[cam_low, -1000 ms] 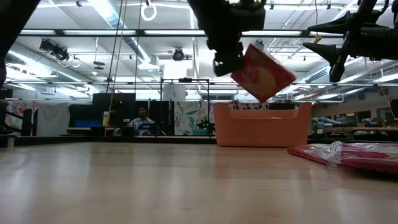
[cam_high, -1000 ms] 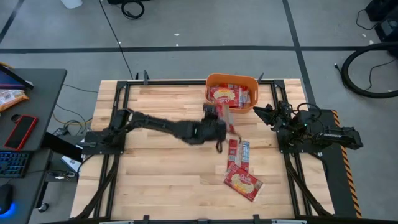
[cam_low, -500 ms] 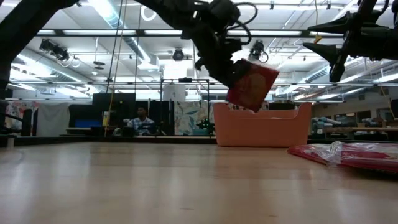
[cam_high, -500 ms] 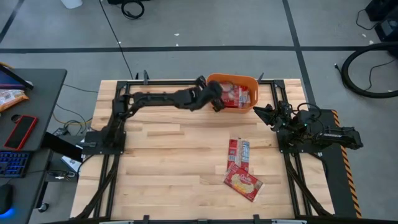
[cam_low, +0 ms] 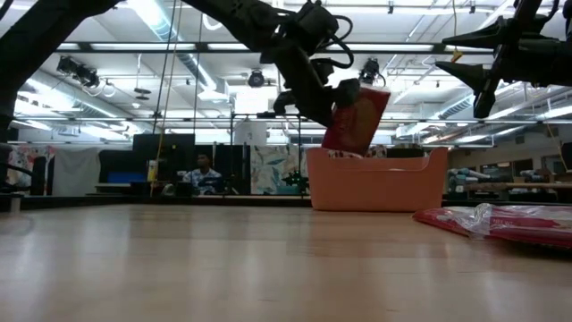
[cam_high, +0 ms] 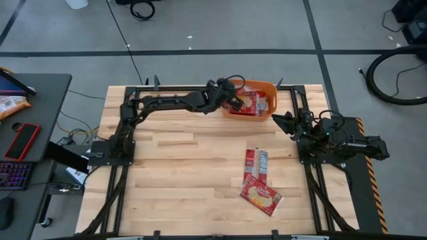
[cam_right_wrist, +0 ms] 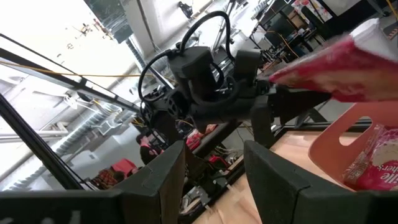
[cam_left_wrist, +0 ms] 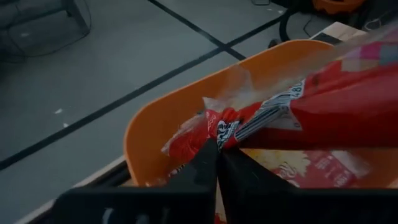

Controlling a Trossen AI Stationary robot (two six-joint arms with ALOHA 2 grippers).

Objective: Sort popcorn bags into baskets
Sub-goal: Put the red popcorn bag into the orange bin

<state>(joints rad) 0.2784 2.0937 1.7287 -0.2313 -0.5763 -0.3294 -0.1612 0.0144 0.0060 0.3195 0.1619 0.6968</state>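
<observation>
My left gripper is over the left end of the orange basket, shut on a red popcorn bag that hangs above the basket's rim. More red bags lie inside the basket. Two bags lie flat on the table. My right gripper is open and empty at the table's right side, right of the basket. My left gripper pinches the bag's crumpled end seam between its two fingers. The fingers slant down from the table's left. The bag hangs below them, nearly upright and clear of the basket, with its lower end just above the rim.
A side desk at the left holds a red phone, an orange-and-white snack packet and a keyboard. The arms' black frames run along the table's left and right sides. A person sits far back in the room.
My left gripper has carried the bag from above the table's middle toward the far edge, until it is over the basket. The bag has swung from tilted to nearly upright and now hangs lower, just above the basket's rim.
</observation>
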